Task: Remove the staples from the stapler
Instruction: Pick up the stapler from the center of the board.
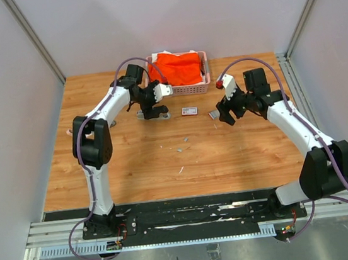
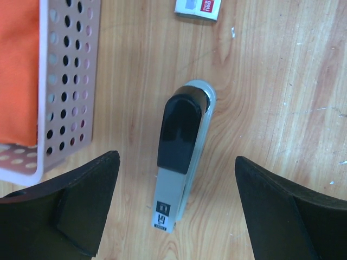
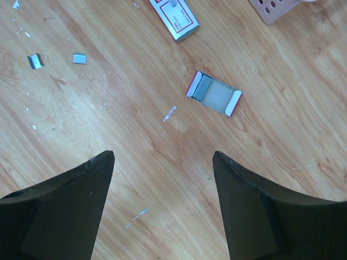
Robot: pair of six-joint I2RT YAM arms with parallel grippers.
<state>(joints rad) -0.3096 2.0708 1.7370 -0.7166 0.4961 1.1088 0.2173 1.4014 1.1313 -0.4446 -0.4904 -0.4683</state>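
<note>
**Stapler between open left fingers, staples scattered on the wood**

Top view: the left gripper hangs over the stapler, just in front of the pink basket that holds an orange cloth. A white box lies between the two arms. The right gripper hovers near a small tray. Loose staples lie mid-table.

Left wrist: the jaws stand wide apart with the black-and-grey stapler on the table between them, untouched. The black label at its tail is unreadable. The box's red label reads "deli".

Right wrist: the jaws are wide apart over bare wood. Beyond them the red-ended tray holds a grey block. Staple pieces lie at the upper left, with thin slivers nearer. The box's print is too small to read.
</note>
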